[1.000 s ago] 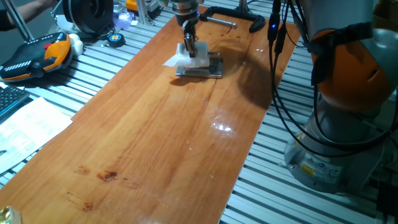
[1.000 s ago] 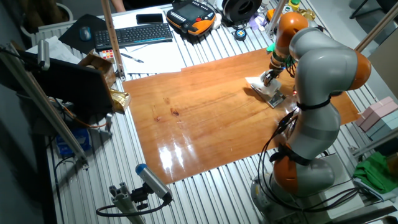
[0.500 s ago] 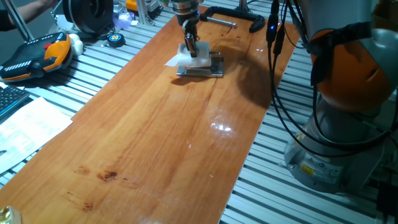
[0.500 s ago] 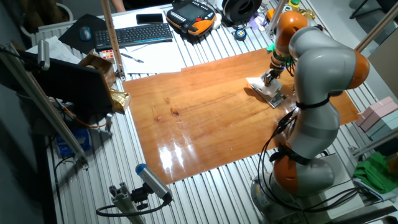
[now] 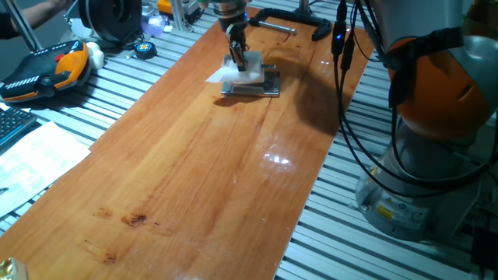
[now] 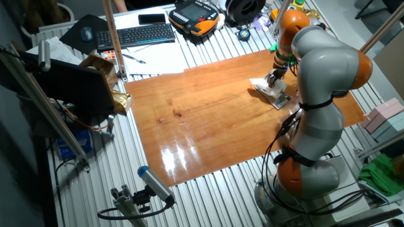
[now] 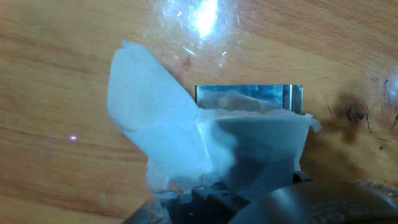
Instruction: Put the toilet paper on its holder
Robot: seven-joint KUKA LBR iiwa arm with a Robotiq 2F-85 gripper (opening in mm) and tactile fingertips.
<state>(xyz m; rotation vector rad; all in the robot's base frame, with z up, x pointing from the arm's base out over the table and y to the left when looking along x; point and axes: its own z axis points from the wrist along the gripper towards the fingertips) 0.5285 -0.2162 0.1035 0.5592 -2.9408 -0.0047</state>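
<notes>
The toilet paper [image 5: 249, 75] is a small white roll resting on the grey metal holder [image 5: 263, 88] at the far end of the wooden table. Its loose sheet [image 7: 146, 106] sticks out to the left above the wood. My gripper [image 5: 236, 64] points down from above and is shut on the roll. In the hand view the roll [image 7: 255, 149] covers most of the holder [image 7: 249, 93], and only the holder's shiny far edge shows. In the other fixed view the gripper [image 6: 271, 79] stands over the roll [image 6: 263, 85] and the holder [image 6: 280, 99].
A long black clamp [image 5: 299, 23] lies just behind the holder at the table's far edge. An orange teach pendant [image 5: 43, 70] and printed paper sheets [image 5: 35, 155] lie on the slatted bench to the left. A keyboard [image 6: 136, 34] lies beyond.
The gripper has stayed on the roll over the holder, with only a very slight shift. The arm's elbow has moved a little.
</notes>
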